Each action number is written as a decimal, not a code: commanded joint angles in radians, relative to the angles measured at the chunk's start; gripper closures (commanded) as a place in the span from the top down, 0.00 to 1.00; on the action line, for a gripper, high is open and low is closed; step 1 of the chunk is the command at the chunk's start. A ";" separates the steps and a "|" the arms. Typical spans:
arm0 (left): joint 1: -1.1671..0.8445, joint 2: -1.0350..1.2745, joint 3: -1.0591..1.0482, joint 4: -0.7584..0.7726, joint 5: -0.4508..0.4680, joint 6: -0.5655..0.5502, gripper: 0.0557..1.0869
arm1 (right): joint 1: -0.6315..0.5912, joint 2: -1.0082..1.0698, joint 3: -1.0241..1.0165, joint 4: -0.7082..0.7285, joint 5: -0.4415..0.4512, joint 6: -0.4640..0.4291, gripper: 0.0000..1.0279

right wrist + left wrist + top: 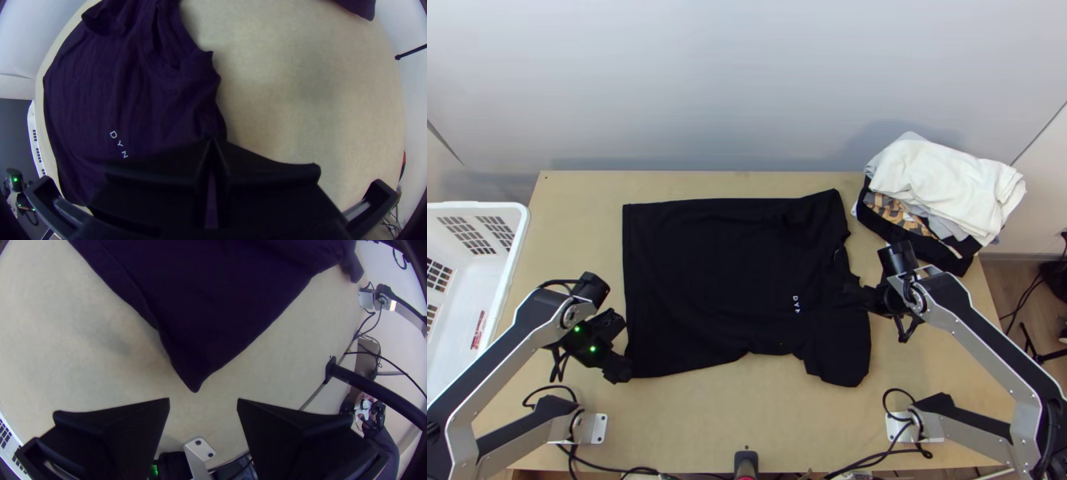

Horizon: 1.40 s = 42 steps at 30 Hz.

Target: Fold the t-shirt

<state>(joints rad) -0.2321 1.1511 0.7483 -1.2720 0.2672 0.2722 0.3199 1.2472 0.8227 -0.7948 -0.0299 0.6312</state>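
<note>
At right, t-shirt (707,280) is pinched by right gripper (212,140); lower left, spread left gripper (203,401) is best centred on hem corner (193,378).

T-shirt (707,280) on table (691,416), hem left, neck right. Basket (521,224) at table's left edge. Clothes pile (947,180) at far right corner. Left pincer (621,346) by shirt's near hem corner, right pincer (863,294) on its neck-side edge.
</note>
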 commanded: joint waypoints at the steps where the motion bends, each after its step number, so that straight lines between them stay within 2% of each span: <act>1: -0.015 0.061 0.000 0.053 0.007 -0.019 0.64 | 0.004 -0.006 0.000 -0.006 0.008 0.005 0.03; 3: -0.016 0.085 0.003 0.057 0.023 -0.024 0.60 | 0.004 -0.006 0.001 -0.006 0.008 0.005 0.03; 14: -0.081 0.127 0.008 0.013 0.026 -0.030 0.60 | -0.008 -0.009 0.029 -0.018 0.019 -0.005 0.03; 21: -0.067 0.142 0.002 0.049 0.026 -0.027 0.59 | -0.008 -0.011 0.018 -0.018 0.019 -0.002 0.03; 24: -0.067 0.144 0.005 0.076 0.026 -0.041 0.47 | -0.008 -0.011 0.016 -0.018 0.019 -0.002 0.03; 30: -0.078 0.176 0.008 0.097 0.027 -0.044 0.47 | -0.010 -0.020 0.015 -0.018 0.019 -0.002 0.03; 32: -0.079 0.174 0.010 0.111 0.027 -0.050 0.33 | -0.012 -0.025 0.012 -0.018 0.019 -0.002 0.03; 33: -0.079 0.174 0.010 0.114 0.027 -0.051 0.21 | -0.013 -0.026 0.010 -0.018 0.019 -0.002 0.03; 34: -0.082 0.174 0.011 0.120 0.029 -0.051 0.03 | -0.015 -0.028 0.010 -0.018 0.021 -0.002 0.03; 39: -0.070 0.183 0.010 0.137 0.055 -0.044 0.03 | -0.027 -0.042 0.027 -0.021 0.021 -0.011 0.03; 42: 0.007 0.185 0.016 0.197 0.053 -0.048 0.03 | -0.033 -0.061 0.041 -0.026 0.021 -0.038 0.03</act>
<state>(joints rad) -0.3016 1.3262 0.7559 -1.1423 0.3126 0.2249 0.2989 1.2125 0.8429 -0.8146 -0.0101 0.6235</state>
